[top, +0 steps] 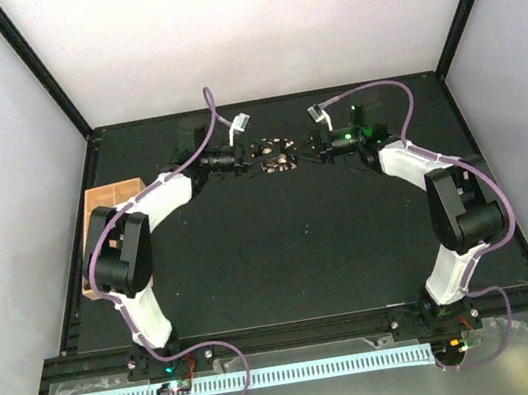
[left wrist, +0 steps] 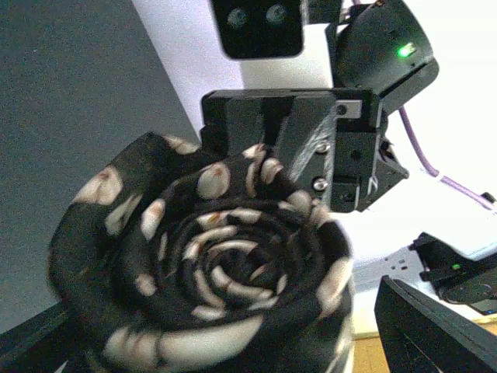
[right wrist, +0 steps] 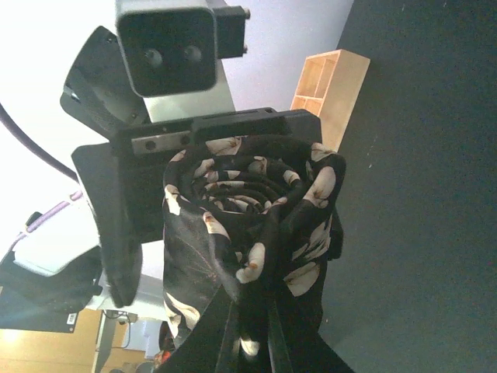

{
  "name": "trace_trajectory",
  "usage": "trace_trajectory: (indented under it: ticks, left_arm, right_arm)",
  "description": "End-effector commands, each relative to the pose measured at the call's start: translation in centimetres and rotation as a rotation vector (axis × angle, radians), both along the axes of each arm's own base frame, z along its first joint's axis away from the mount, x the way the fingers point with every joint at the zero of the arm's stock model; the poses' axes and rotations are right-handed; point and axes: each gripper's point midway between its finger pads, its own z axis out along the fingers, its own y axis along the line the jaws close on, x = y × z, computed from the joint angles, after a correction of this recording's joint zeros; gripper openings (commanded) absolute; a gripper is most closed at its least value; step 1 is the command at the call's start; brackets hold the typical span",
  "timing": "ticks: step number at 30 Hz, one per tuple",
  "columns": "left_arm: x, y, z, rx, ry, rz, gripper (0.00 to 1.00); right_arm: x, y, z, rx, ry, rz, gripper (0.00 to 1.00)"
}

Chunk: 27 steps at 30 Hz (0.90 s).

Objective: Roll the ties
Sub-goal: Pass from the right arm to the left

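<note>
Well out at the far middle of the black tabletop (top: 294, 253), we see both white-and-black arms reaching inward until the left end effector (top: 251, 158) and the right end effector (top: 298, 155) almost meet. Between those 2 sits the long dark brown-black fabric necktie (top: 273, 156) with pale pink-white speckles, wound into a tight spiral coil. We cannot tell whether it touches the tabletop.

From the right wrist camera, the spiral's open end faces us, and a loose fold of fabric hangs toward the bottom edge. The right end effector is clenched on that fold, its tips close together with speckled cloth between them. Behind the coil stands the left end effector's black body, with 1 broad finger (right wrist: 120, 249) just beside the coil.

From the left wrist camera, the coil fills most of the frame, and the right end effector sits against its upper edge. We cannot tell whether the left end effector is clamped on the coil or merely around it.

A tan wooden compartment tray (top: 110, 198) sits at the tabletop's left edge, well apart from the necktie.
</note>
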Motion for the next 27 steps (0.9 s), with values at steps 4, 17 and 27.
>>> trace_trajectory:
  ticks: [4, 17, 27]
  left_arm:
    - [-0.1, -0.7, 0.7, -0.051, 0.006, -0.045, 0.86]
    - [-0.3, -1.8, 0.2, -0.059, 0.034, -0.087, 0.74]
    - [-0.2, -1.9, 0.2, -0.065, 0.035, -0.083, 0.50]
  right_arm:
    - [-0.9, 0.4, 0.7, 0.009, -0.043, 0.018, 0.02]
    - [-1.2, 0.6, -0.1, 0.005, -0.030, 0.019, 0.02]
    - [-1.3, 0.5, -0.5, -0.003, -0.015, 0.025, 0.02]
